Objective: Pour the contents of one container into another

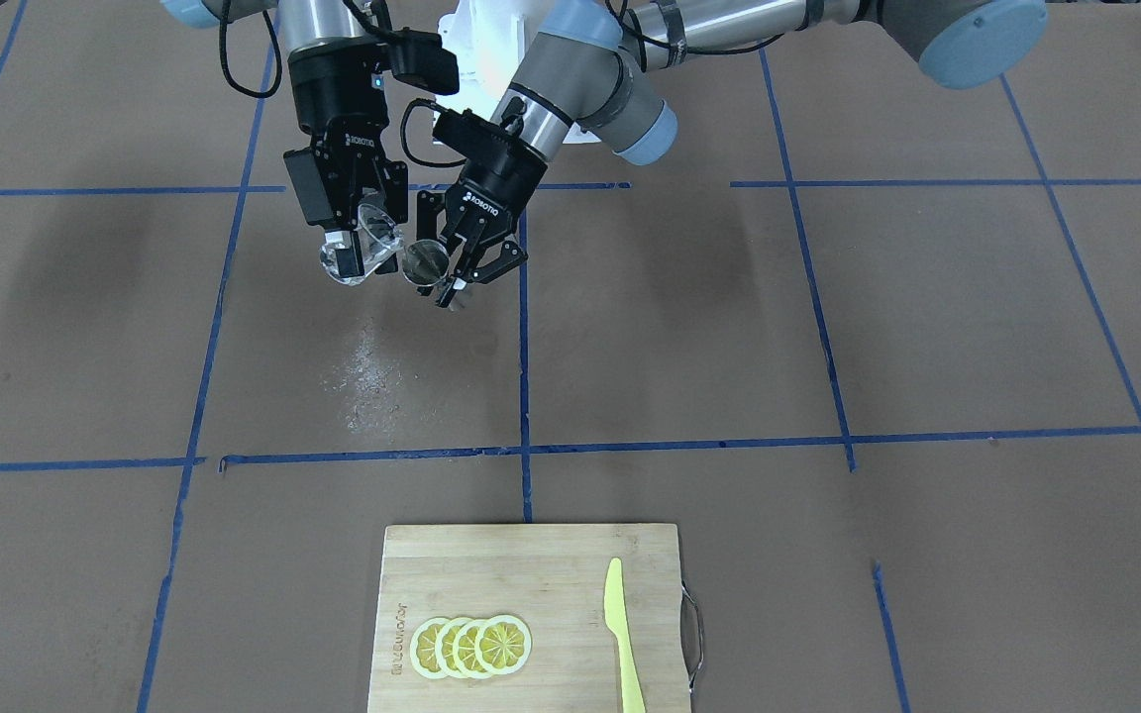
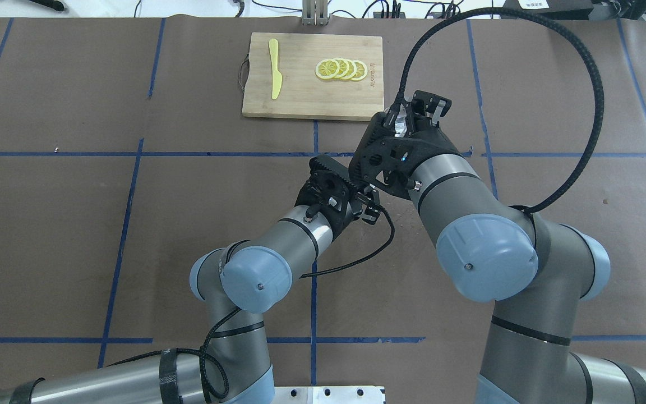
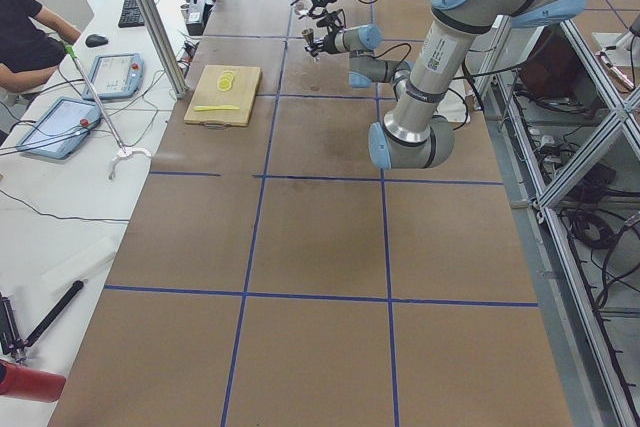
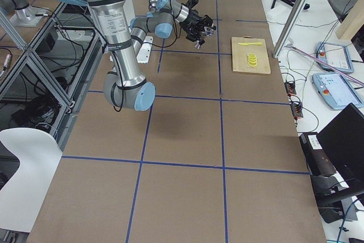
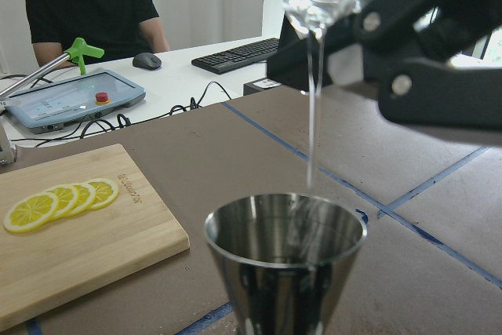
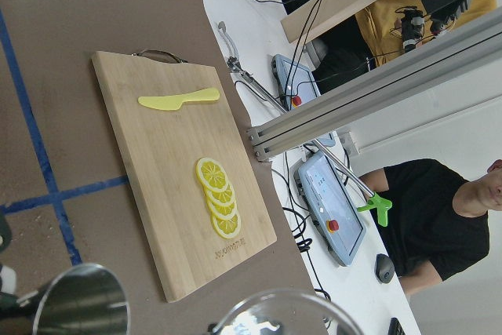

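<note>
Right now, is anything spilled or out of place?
Yes: a speckled, wet-looking patch on the table below the glass and metal cup, probably spilled liquid. The stream itself falls into the cup.

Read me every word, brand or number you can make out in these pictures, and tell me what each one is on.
"ROBOTIQ": white letters on the right gripper, which holds the glass.
"ROBOTIQ": the same on the left gripper, which holds the steel cup.
Brand mark burned into the cutting board, beside the lemon slices: too blurred to read.
</note>
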`<action>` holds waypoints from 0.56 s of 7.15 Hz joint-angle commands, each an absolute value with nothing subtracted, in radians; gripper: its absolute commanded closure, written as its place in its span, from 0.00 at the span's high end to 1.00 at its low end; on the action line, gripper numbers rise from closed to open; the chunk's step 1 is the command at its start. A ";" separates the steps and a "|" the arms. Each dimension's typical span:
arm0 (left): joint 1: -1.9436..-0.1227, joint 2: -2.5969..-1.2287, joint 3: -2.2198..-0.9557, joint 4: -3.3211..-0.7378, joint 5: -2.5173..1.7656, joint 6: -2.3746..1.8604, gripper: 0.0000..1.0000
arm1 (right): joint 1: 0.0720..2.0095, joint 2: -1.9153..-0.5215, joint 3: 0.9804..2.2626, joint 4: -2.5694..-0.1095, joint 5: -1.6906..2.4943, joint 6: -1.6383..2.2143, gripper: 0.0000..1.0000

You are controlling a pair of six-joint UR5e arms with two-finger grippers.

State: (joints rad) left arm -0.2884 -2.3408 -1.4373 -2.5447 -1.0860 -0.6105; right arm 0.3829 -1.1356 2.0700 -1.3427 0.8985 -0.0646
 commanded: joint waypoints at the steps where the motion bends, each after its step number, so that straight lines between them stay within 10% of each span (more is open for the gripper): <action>1: -0.288 -2.341 -1.437 -2.545 -1.086 -0.611 0.00 | 0.348 -1.131 2.066 -1.344 0.850 -0.106 0.00; 4: -0.288 -2.341 -1.437 -2.545 -1.086 -0.611 0.00 | 0.333 -1.129 2.063 -1.344 0.807 -0.163 0.00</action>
